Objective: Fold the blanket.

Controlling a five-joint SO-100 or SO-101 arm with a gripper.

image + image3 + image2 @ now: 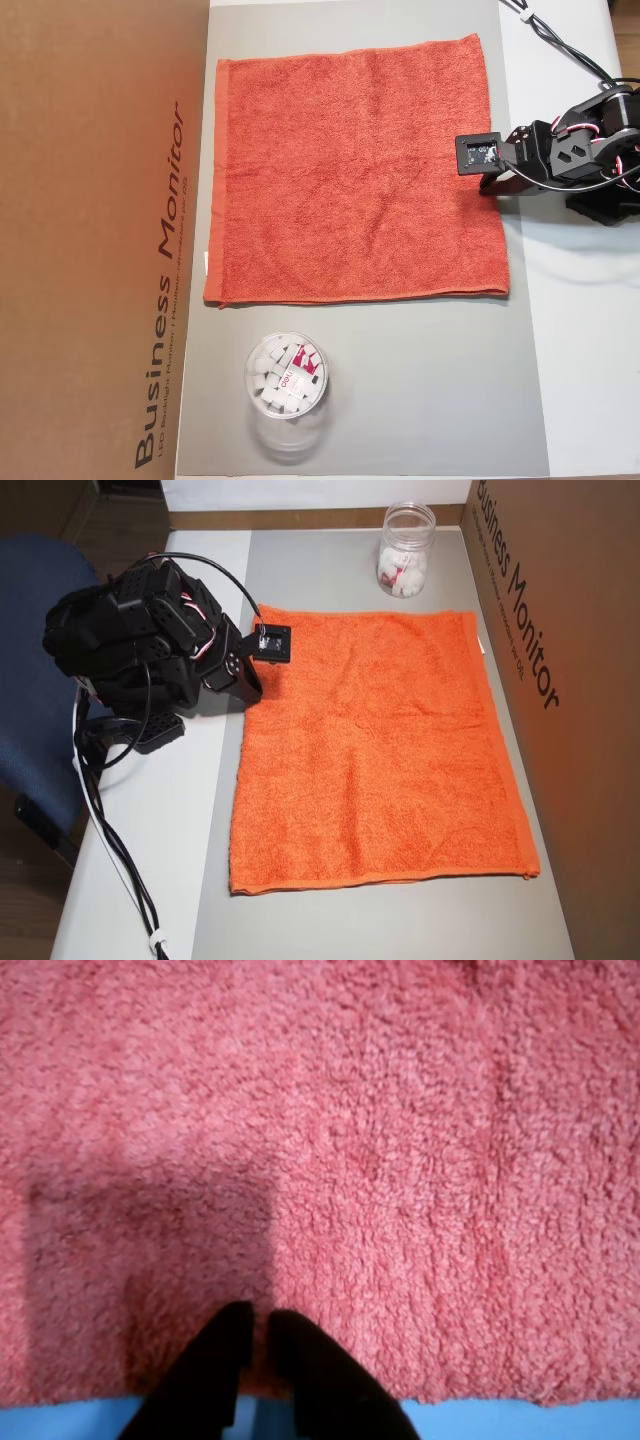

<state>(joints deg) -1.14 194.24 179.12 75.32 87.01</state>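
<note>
The blanket [350,170] is an orange-red terry towel lying flat and unfolded on the grey mat [420,400]. It also shows in the other overhead view [380,750]. A small white tag [206,262] sticks out at its left edge. My gripper [257,1322] is at the middle of the blanket's right edge in an overhead view [488,183]. In the wrist view the blanket [400,1160] fills the frame, and the two black fingertips are close together, resting just over its hem. No cloth looks lifted.
A clear plastic cup [287,378] with white pieces stands on the mat below the blanket. A brown cardboard box [100,240] lines the left side. The arm's base [600,140] and cables [110,850] are on the white table; a blue chair [30,730] is beside it.
</note>
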